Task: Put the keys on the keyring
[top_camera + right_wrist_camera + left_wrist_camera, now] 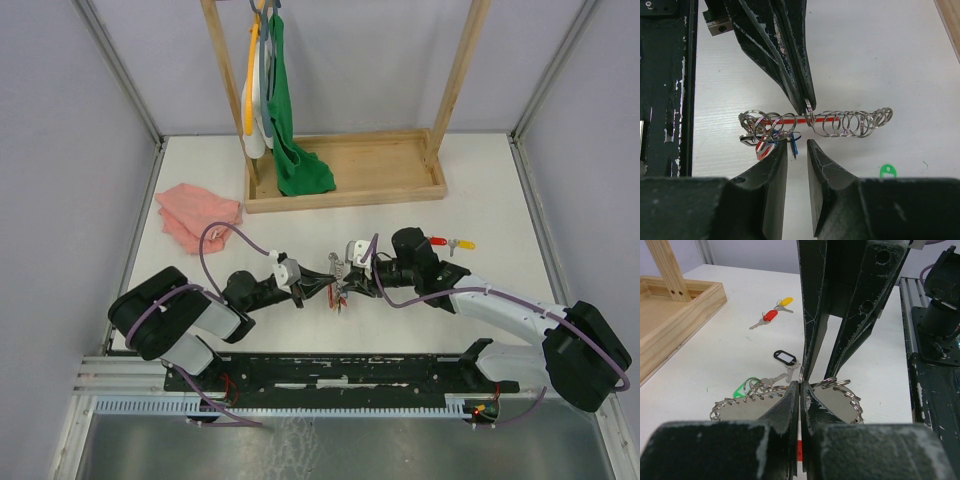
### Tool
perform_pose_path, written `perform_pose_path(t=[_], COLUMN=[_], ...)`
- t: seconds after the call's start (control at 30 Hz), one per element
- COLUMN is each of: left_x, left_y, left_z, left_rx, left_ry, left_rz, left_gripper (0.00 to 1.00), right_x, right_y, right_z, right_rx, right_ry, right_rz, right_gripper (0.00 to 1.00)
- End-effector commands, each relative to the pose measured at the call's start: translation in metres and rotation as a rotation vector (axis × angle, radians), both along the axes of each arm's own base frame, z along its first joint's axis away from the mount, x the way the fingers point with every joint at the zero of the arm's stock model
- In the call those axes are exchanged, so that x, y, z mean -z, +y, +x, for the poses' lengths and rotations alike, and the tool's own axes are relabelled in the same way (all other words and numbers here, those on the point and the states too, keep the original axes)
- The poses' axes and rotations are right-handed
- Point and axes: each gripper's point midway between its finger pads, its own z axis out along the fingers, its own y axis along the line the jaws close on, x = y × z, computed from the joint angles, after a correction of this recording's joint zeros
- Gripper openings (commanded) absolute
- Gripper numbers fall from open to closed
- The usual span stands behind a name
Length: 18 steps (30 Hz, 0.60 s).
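The keyring [790,120] is a chain of many small silver rings, held just above the table between the arms [340,290]. My left gripper [800,386] is shut on it, fingertips pinching a ring [808,106]. A bunch of red and blue tagged keys [765,142] hangs at one end. My right gripper [797,146] is open just short of the chain, with nothing between its fingers. A green-tagged key [742,389] and a black-tagged key [784,357] lie loose close by. Red [437,241] and yellow [465,243] tagged keys lie farther right.
A pink cloth [195,215] lies at the left of the table. A wooden rack with a tray base [345,185] stands at the back, with a green cloth [295,150] hanging into it. The arms' black base rail [330,370] runs along the near edge.
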Motion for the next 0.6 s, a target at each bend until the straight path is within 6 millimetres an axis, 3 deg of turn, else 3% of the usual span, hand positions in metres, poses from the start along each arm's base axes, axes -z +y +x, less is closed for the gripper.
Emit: perform_pose_path(t=[0.0,0.57], left_x=[-0.056,-0.060], left_y=[0.004,0.002], left_z=[-0.002,-0.007], left_rx=[-0.004,0.025], left_ry=[-0.187,-0.190], left_rz=[-0.150,-0.159], left_gripper=[0.03,0.03], right_x=[-0.034,-0.044], right_y=[0.014,0.018], right_z=[0.007,0.007], right_rx=[-0.013,-0.013], right_ry=[-0.060,-0.061], right_rz=[0.098,0.150], right_gripper=[0.30,0.26])
